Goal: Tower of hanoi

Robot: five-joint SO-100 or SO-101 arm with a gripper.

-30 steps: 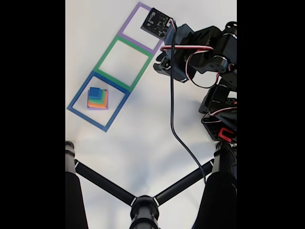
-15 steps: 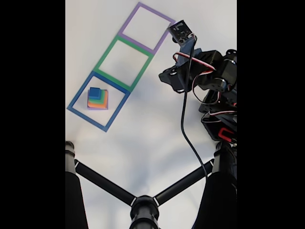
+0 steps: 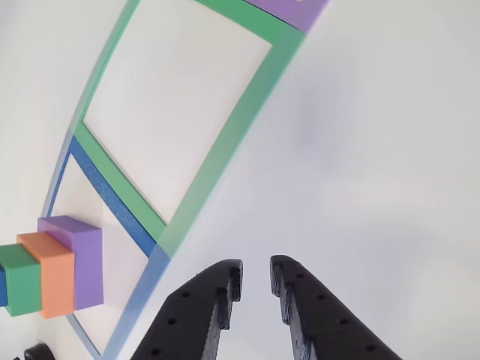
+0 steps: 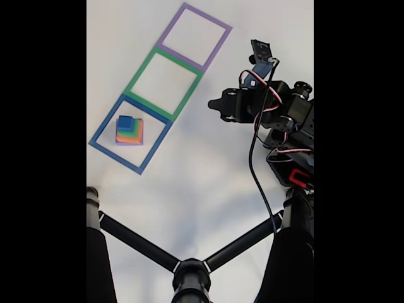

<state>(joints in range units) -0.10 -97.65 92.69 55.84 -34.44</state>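
Tower (image 4: 129,130) upright in blue outline (image 4: 101,149), blue block topmost. Gripper (image 3: 256,279) empty, jaws slightly parted; arm (image 4: 265,104) pulled back from outlines.

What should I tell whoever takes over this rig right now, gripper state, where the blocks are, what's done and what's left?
Gripper: empty, fingers a narrow gap apart, hanging above bare white table beside the green tape square outline.
Blocks: the purple square foam block, orange square foam block, green square foam block and small blue square foam block sit stacked as one tower, largest at the bottom, inside the blue tape square outline.
Done: no block has left the tower; the green outline and the purple tape square outline hold nothing.
Left: the whole puzzle, likely starting with the blue block on top.
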